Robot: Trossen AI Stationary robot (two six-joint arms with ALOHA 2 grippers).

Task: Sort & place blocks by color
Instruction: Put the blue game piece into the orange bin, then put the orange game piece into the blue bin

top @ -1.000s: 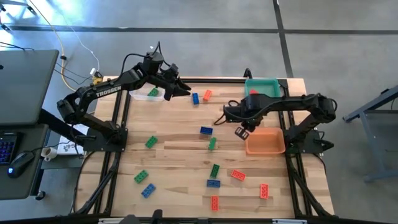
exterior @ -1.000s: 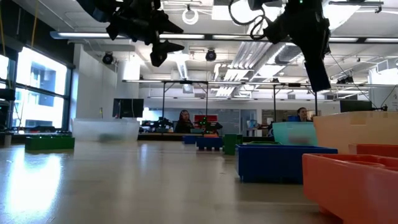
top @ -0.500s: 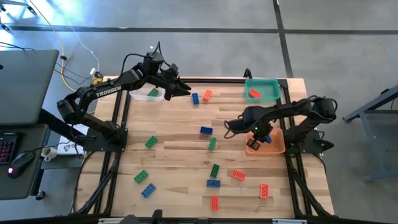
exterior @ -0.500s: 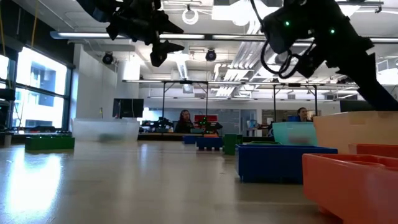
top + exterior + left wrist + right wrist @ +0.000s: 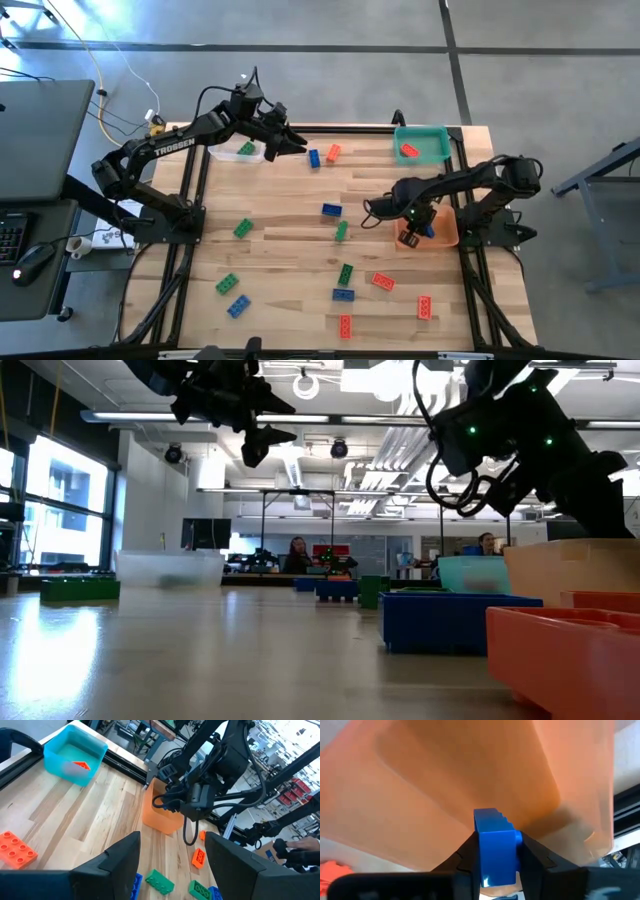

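Note:
My right gripper is shut on a blue block and points steeply down into the orange tray at the table's right. My left gripper hangs open and holds nothing, raised over the far left beside the clear tray, which holds a green block. The teal tray at the far right holds a red block. Several red, green and blue blocks lie flat on the table, among them a blue one and a green one. My right gripper pinches the blue block between its two fingers, one on each of two opposite side faces. The fingers come from above, slanting down. The block's free end juts past the fingertips over the orange tray's floor; whether it touches the floor I cannot tell.
Loose blocks are scattered over the table's middle and near part, such as a red block and a blue block. A blue block and a red block lie just beyond my left gripper. The right arm leans over the orange tray.
My right gripper has gone down and toward the table's right edge, from beside the orange tray's left wall to over its inside, tipping to point less steeply down. The blue block has gone with it.

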